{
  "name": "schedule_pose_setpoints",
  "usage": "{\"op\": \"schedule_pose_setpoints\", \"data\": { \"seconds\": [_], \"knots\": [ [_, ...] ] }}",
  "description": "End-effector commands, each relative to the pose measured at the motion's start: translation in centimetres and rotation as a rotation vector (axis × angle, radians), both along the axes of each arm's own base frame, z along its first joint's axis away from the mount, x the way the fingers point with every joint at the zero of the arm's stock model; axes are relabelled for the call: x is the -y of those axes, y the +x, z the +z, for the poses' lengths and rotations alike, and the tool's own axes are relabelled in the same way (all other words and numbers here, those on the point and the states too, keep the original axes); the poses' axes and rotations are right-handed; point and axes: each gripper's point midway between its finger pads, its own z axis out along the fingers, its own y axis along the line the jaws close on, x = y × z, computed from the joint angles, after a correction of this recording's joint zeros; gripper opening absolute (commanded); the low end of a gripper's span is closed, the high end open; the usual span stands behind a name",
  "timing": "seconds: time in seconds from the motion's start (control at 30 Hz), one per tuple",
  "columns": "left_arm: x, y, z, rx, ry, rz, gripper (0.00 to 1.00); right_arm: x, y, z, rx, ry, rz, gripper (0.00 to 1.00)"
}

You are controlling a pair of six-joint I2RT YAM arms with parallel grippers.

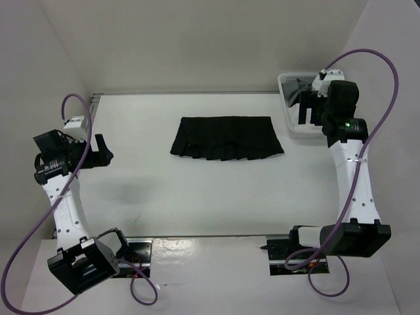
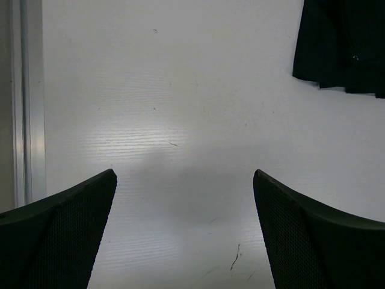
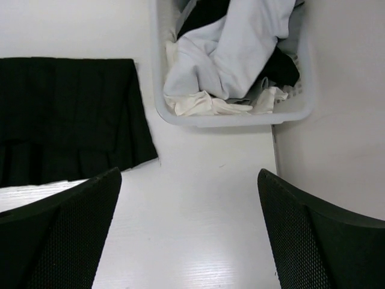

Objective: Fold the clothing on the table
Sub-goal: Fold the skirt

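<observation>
Matt black pleated cloth skirt [image 1: 226,138] on a smooth, faintly glossy white table [image 1: 197,197], perhaps laminate.

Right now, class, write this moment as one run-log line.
black pleated fabric skirt: folded over on itself | left gripper: open, empty | right gripper: open, empty

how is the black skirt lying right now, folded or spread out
Folded: the skirt lies flat on the table, its whole trapezoid outline showing, with one part visibly turned over.

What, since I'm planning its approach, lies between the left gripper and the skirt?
Nothing: only bare table separates the left gripper from the skirt, as the top view shows; the left wrist view agrees.
</observation>
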Motion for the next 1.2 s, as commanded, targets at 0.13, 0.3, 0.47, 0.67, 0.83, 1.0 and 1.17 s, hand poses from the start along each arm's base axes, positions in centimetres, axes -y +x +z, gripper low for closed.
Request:
{"op": "schedule_pose_setpoints", "data": {
  "seconds": [0.13, 0.3, 0.47, 0.67, 0.83, 1.0, 1.17],
  "knots": [
    [-0.4, 0.5, 0.0, 0.013, 0.001, 0.003, 1.00, 0.2, -0.5, -0.8, 0.003, -0.026, 0.019, 0.98],
    [-0.6, 0.6, -0.6, -0.007, -0.004, 0.009, 1.00, -5.2, 0.9, -2.7, -0.053, -0.096, 0.194, 0.98],
    [-1.1, 0.9, -1.0, -0.027, 0.002, 0.025, 1.00, -11.3, 2.6, -7.3, -0.177, -0.235, 0.313, 0.92],
    [-1.2, 0.7, 0.0, 0.005, 0.021, 0.039, 1.00, -19.1, 2.1, -12.0, -0.244, -0.372, 0.515, 0.86],
    [-1.1, 0.6, -0.4, -0.003, 0.017, 0.039, 1.00, -22.3, 2.5, -13.9, -0.248, -0.419, 0.605, 0.77],
    [-1.3, 0.6, -0.4, -0.006, 0.022, 0.046, 1.00, -23.7, 3.0, -16.2, -0.275, -0.459, 0.698, 0.76],
    [-1.7, 0.6, -0.1, 0.003, 0.043, 0.062, 1.00, -25.0, 3.3, -18.1, -0.289, -0.475, 0.760, 0.76]
  ]
}}
